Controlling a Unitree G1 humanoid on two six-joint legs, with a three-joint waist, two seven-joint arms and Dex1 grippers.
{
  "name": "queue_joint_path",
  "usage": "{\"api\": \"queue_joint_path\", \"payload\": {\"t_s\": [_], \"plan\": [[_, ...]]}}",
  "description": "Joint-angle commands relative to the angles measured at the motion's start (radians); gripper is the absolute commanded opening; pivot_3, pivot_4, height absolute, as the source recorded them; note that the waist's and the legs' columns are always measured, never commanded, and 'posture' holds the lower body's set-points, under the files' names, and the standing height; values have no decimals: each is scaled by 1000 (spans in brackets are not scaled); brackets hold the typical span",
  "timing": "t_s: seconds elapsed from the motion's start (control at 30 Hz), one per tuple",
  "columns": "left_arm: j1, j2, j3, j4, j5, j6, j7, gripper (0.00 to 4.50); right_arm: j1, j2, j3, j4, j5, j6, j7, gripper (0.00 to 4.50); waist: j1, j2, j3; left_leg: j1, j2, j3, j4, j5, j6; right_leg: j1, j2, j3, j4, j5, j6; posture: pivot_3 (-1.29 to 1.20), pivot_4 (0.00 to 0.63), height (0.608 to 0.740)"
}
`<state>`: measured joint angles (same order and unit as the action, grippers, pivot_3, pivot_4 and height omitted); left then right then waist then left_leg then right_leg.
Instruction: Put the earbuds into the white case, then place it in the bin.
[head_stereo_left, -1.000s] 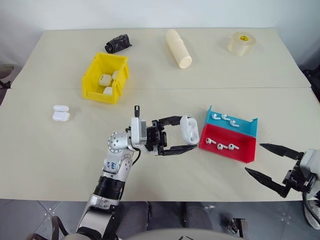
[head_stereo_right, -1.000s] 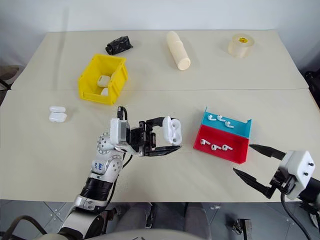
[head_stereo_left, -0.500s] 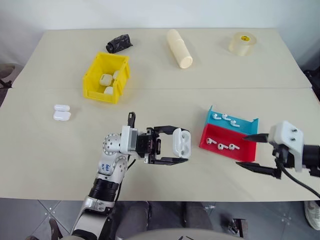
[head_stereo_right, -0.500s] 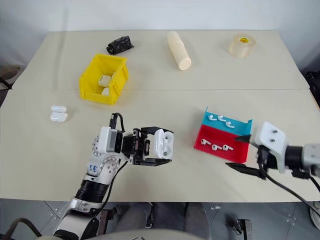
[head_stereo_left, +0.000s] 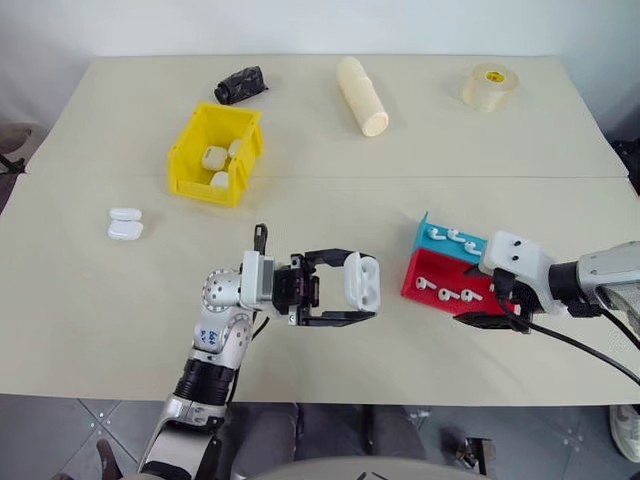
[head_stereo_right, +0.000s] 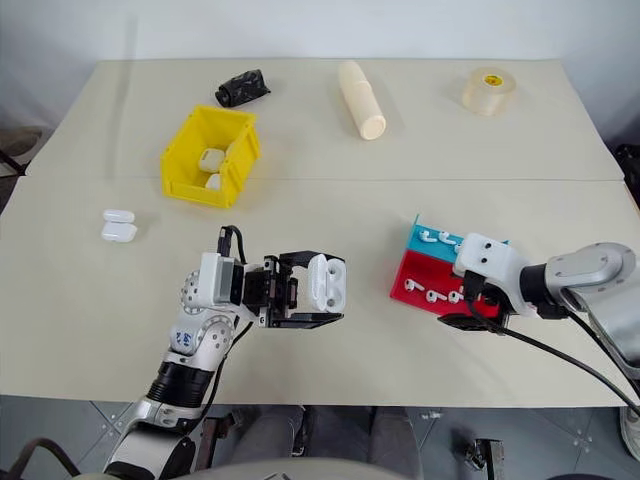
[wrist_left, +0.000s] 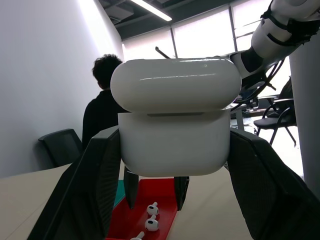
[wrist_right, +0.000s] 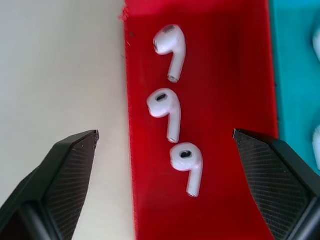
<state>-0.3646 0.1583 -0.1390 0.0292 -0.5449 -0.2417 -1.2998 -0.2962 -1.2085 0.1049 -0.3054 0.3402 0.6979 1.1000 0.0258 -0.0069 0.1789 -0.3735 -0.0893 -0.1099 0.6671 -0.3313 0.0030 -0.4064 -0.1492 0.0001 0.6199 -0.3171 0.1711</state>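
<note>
Bin (head_stereo_left: 190, 172): far left, already holds cases.
Right gripper (wrist_right: 165, 145): has swung in over the red tray (wrist_right: 220, 75), jaws wide, empty (pick comes next).
Left gripper (head_stereo_left: 362, 300): clamped on open case (head_stereo_left: 362, 280), mid-table.
Earbuds (wrist_right: 170, 107): three, between the jaws.

White wall (wrist_left: 40, 75), ceiling striplight (wrist_left: 150, 9), office chair (wrist_left: 60, 147)

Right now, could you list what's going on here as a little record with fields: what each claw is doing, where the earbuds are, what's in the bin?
left claw: shut on an open white case, held above the table
right claw: open, over the red tray
earbuds: three in the red tray, more in the blue tray
bin: yellow, with white cases inside
also on table: one white case, cream cylinder, tape roll, black object
</note>
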Motion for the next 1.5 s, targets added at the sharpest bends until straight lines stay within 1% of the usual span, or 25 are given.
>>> {"api": "queue_joint_path", "payload": {"t_s": [0.03,0.3,0.33,0.37,0.47,0.8,1.03,1.07,1.1,1.23,1.27,1.5], "plan": [[9,1,-10,-58,-1,-4,17,2789,-20,-22,15,17,-43,-44,45,4500,0,0,0,0,0,0,0,0,0,0,0,0,0,0,0,0,150,740],[12,6,-18,-71,0,5,37,2789,-61,6,47,71,-107,-99,77,4500,0,0,0,0,0,0,0,0,0,-1,0,0,1,0,0,0,150,740],[13,6,-19,-72,0,5,38,2789,-62,8,47,75,-112,-104,81,4103,0,0,0,0,0,0,0,0,0,-1,0,0,1,0,0,0,150,740],[13,7,-20,-73,-1,6,40,2789,-63,11,47,77,-115,-108,84,3947,0,0,0,0,0,1,0,0,0,-1,0,0,1,0,0,0,150,740],[12,10,-21,-74,-2,7,45,2789,-64,15,52,88,-138,-131,95,2969,0,0,0,0,0,1,0,0,0,-1,0,1,1,0,0,0,150,740],[12,11,-24,-79,-3,9,56,2789,-75,11,75,133,-224,-236,131,2969,0,0,0,0,0,1,0,0,0,-1,0,1,1,0,0,0,150,740],[17,11,-27,-86,-2,11,62,2789,-83,31,77,144,-241,-244,143,2969,-1,0,0,0,0,1,0,0,0,-1,0,1,1,0,0,0,150,740],[18,11,-28,-86,-2,11,62,2789,-83,33,77,144,-243,-244,145,2595,0,0,0,0,0,1,0,0,0,-1,0,1,1,0,0,0,150,740],[18,12,-28,-87,-2,12,63,2789,-83,35,76,142,-245,-242,145,2385,0,0,0,0,0,1,0,0,0,-1,0,1,1,0,0,0,150,740],[19,11,-29,-88,-1,11,65,2789,-81,43,74,137,-252,-238,150,999,-1,0,0,0,0,1,1,0,0,-1,0,1,1,0,0,0,150,740],[19,12,-29,-88,-1,11,65,2789,-81,44,74,136,-254,-239,151,714,-1,0,0,0,0,1,1,0,0,-1,0,1,1,0,0,0,150,740],[18,12,-28,-87,-2,10,64,2789,-81,46,76,131,-259,-237,151,714,-1,0,0,0,0,1,1,0,0,-1,0,1,1,0,0,0,150,740]]}}
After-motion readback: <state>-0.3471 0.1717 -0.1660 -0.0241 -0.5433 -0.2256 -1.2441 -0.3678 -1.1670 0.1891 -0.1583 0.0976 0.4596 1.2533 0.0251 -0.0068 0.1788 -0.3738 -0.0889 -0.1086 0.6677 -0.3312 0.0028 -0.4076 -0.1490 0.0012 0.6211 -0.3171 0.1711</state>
